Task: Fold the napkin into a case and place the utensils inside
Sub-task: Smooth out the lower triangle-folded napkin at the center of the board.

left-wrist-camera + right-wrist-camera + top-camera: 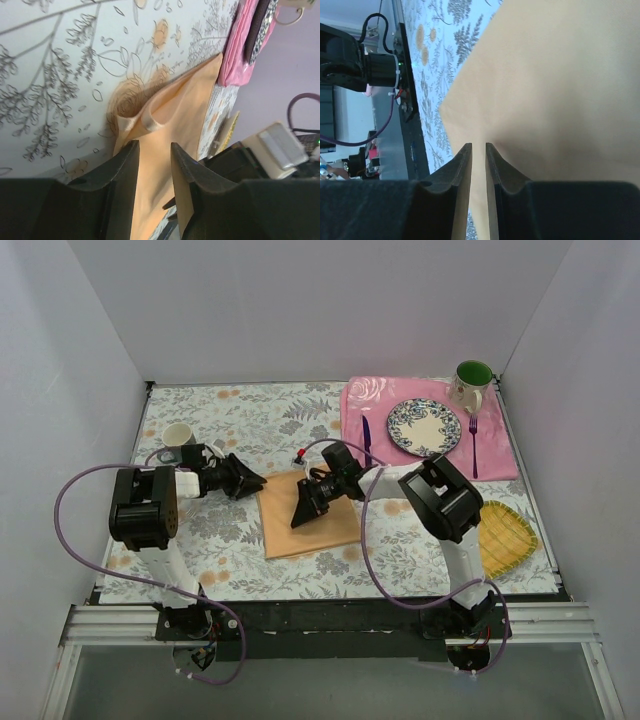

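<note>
Left claw (154, 144) and right claw (478, 145) sit narrowly parted on the peach-orange square cloth napkin (300, 542) on the desk (200, 530), grip unclear; first fold seems just beginning, needing a firm corner pinch.

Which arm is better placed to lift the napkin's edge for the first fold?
Left. The left tool is at the napkin's corner, and the cloth there is bunched up, ready to pinch. The right tool is above flat cloth, with nothing raised to grip.
</note>
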